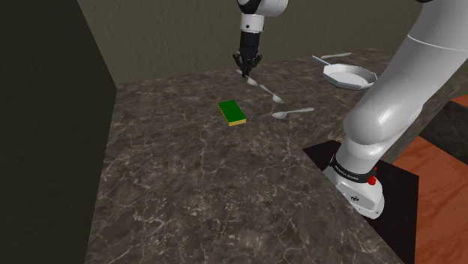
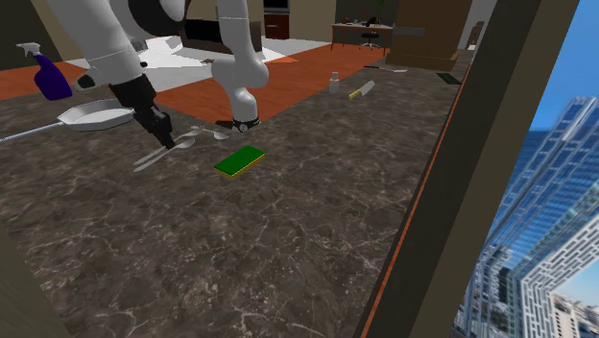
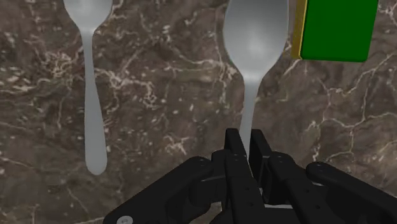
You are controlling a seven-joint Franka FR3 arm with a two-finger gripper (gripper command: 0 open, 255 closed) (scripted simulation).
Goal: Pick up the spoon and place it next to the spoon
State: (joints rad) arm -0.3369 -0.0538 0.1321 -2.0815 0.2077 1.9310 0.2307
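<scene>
Spoon [image 3: 256,38] in question is clamped by its handle between the black fingers [image 3: 236,149] of my gripper [image 3: 245,143], its bowl pointing away from the hand over the dark marbled counter [image 3: 172,95]. A second spoon [image 3: 89,76] lies on the counter roughly parallel to it. On the held spoon's other side I see a green sponge [image 3: 334,28] with a yellow edge. A grey pan [image 1: 349,75] sits further off.
</scene>
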